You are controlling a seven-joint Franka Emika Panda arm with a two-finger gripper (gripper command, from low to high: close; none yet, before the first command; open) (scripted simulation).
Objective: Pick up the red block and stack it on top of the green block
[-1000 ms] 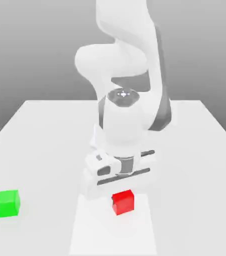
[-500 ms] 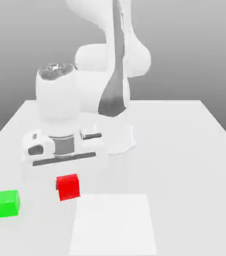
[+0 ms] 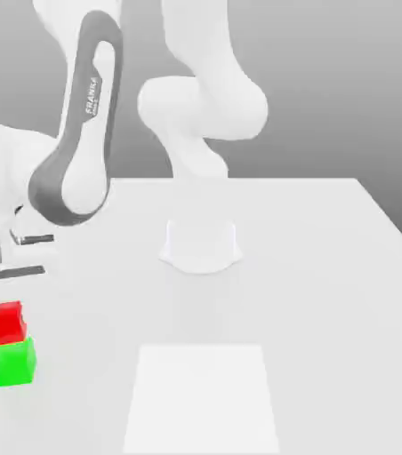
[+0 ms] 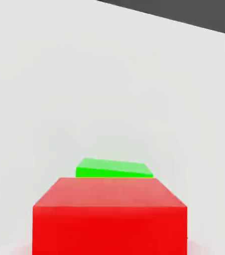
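One red block (image 3: 4, 325) beneath the pincer (image 3: 4, 311); green block (image 3: 14, 364) lower.

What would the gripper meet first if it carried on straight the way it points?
The red block, right at the jaws, looks first in line; just beyond it comes the green block. How much gap, if any, lies between the two blocks I can't tell.

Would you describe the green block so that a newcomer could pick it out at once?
On the pale table, go to the exterior view's left edge, beyond the white square. The green block is the small cube there, directly below the red one and set apart by its bright green color.
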